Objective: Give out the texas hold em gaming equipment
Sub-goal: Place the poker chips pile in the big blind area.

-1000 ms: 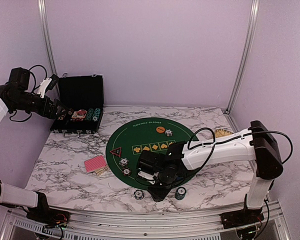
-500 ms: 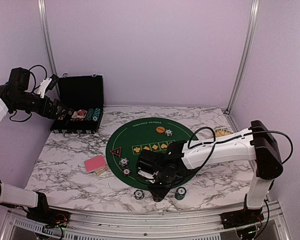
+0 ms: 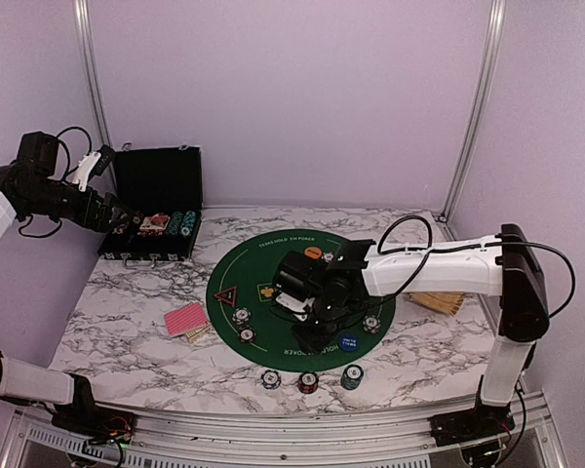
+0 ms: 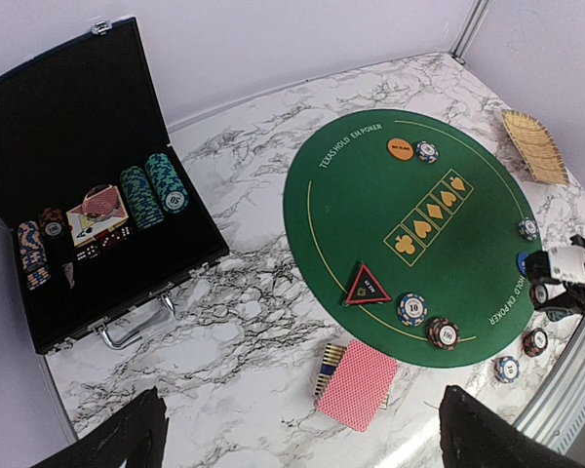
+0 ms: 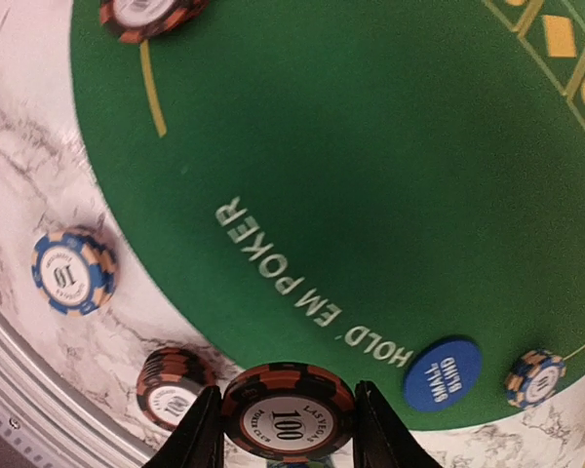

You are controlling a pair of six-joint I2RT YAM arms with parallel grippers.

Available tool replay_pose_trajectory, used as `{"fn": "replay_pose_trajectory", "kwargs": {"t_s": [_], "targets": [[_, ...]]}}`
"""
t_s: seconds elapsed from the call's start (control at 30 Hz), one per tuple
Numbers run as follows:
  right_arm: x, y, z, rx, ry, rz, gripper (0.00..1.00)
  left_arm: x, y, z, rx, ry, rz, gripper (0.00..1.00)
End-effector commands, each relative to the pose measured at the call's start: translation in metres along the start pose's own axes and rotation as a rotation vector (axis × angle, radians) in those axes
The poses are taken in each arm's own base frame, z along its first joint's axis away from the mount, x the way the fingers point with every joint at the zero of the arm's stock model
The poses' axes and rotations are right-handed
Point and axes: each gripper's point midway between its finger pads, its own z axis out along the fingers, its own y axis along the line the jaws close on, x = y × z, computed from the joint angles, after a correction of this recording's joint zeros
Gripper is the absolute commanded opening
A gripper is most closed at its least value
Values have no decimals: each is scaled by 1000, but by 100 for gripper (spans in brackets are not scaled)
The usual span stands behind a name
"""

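Right gripper (image 5: 288, 434): part closed on a black-red chip stack (image 5: 288, 395), held over the mat's (image 5: 370, 146) near edge.
Left gripper (image 4: 302, 444): spread wide, empty, over the table's (image 4: 244, 312) left side, near the case (image 4: 78, 127).
Blue button (image 5: 442, 373): on the mat's near rim.
Chip piles (image 3: 308, 381): three, along the table's front edge.
Cards (image 4: 359, 383): off the mat's left edge.

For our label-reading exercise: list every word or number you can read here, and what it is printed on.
"TEXASHOLD EM POKER": green mat.
"100": black-red chip in the right gripper.
"10": blue chip beside the mat.
"SMALL BLIND": blue button.
Orange button: print too small to read.
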Motion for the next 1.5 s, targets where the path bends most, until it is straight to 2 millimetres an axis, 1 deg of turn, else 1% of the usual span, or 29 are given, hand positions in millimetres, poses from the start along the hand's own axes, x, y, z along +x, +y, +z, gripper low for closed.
{"fn": "replay_pose_trajectory", "kwargs": {"t_s": [0.0, 0.07, 0.17, 0.2, 0.33, 0.4, 0.47, 0.6, 0.73, 0.9, 1.13, 1.3, 1.37, 1.47], "targets": [[-43, -64, -24, 95, -109, 95, 18, -4, -10, -10, 20, -14, 16, 99], [-58, -93, -24, 124, -137, 155, 18, -3, -10, -10, 20, -13, 16, 99], [-80, -132, -22, 152, -180, 232, 18, -2, -10, -10, 17, -11, 15, 99], [-88, -148, -23, 173, -194, 258, 18, -2, -10, -11, 15, -12, 16, 99], [-109, -197, -20, 224, -232, 335, 18, -2, -10, -12, 12, -13, 23, 99], [-119, -216, -16, 227, -252, 368, 18, -2, -10, -11, 15, -11, 20, 99], [-124, -235, -10, 236, -255, 402, 18, -2, -10, -10, 18, -8, 16, 99], [-125, -264, 6, 245, -246, 460, 17, 0, -10, -10, 14, -6, 18, 99], [-121, -280, 18, 246, -238, 492, 17, 0, -10, -10, 15, -5, 24, 99], [-112, -294, 34, 246, -215, 525, 17, -1, -10, -9, 22, -5, 16, 99], [-99, -304, 57, 239, -175, 549, 17, -1, -10, -12, 15, -8, 24, 99], [-93, -310, 66, 232, -169, 564, 17, -1, -11, -13, 9, -6, 29, 99], [-92, -310, 70, 230, -163, 563, 21, -1, -10, -13, 9, -7, 30, 99], [-91, -311, 73, 229, -156, 562, 31, -2, -10, -14, 7, -8, 31, 99]]}}
